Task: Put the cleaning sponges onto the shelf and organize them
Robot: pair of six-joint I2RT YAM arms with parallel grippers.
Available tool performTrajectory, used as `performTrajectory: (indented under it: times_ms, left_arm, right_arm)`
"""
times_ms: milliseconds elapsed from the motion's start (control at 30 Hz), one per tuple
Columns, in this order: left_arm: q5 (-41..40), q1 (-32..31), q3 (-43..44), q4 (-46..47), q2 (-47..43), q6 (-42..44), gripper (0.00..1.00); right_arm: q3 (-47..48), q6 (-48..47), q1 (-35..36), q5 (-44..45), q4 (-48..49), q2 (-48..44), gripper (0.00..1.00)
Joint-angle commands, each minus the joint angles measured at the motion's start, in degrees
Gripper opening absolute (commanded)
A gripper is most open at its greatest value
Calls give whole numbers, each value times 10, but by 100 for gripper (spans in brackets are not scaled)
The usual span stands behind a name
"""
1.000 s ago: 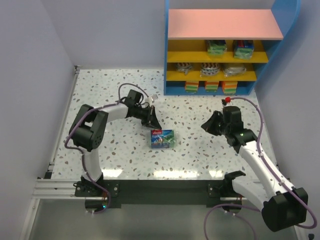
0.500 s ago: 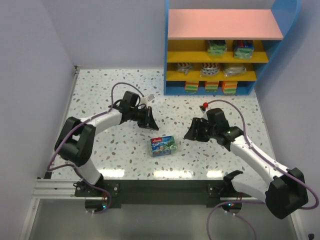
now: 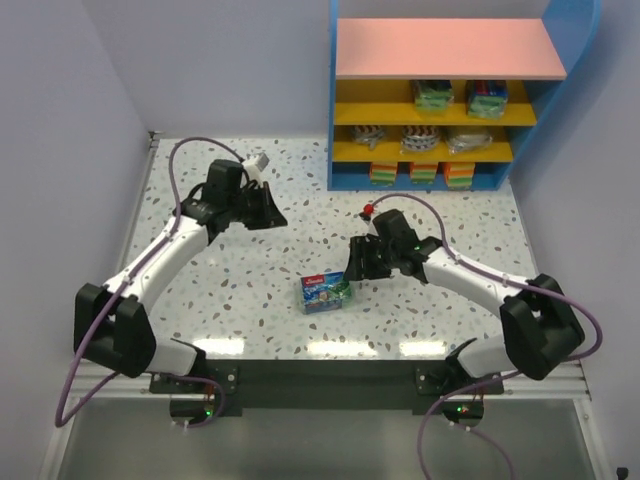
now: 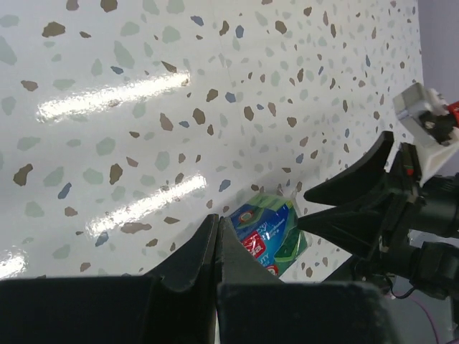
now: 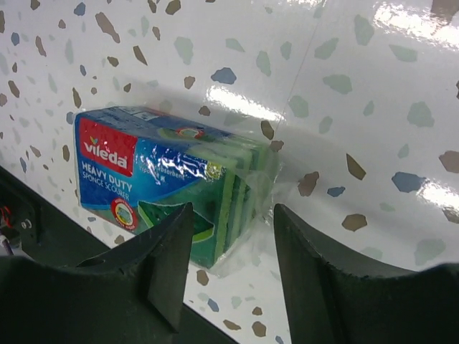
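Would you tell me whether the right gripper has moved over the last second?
Yes. The right gripper has swung left, from in front of the middle of the shelf to in front of its left side, ending close to the blue-green sponge pack.

The left arm [image 3: 160, 255] rises from its base and angles rightward at the forearm. Its left claw [image 4: 217, 228] is pinched together, fingers touching. The right arm [image 3: 470, 280] lies low and extends leftward. Its right claw [image 5: 233, 213] is half open and tilted downward, though contact between its tips and the surface is hard to judge.
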Motion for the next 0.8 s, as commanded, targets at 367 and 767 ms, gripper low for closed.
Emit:
performTrajectory:
  times_ms: [367, 767]
  left_arm:
    - [-29, 38, -54, -49, -93, 1, 0]
    - [-36, 75, -50, -74, -134, 17, 0]
  right_arm:
    - [8, 13, 11, -61, 96, 92, 16]
    - [-2, 94, 7, -73, 43, -15, 0]
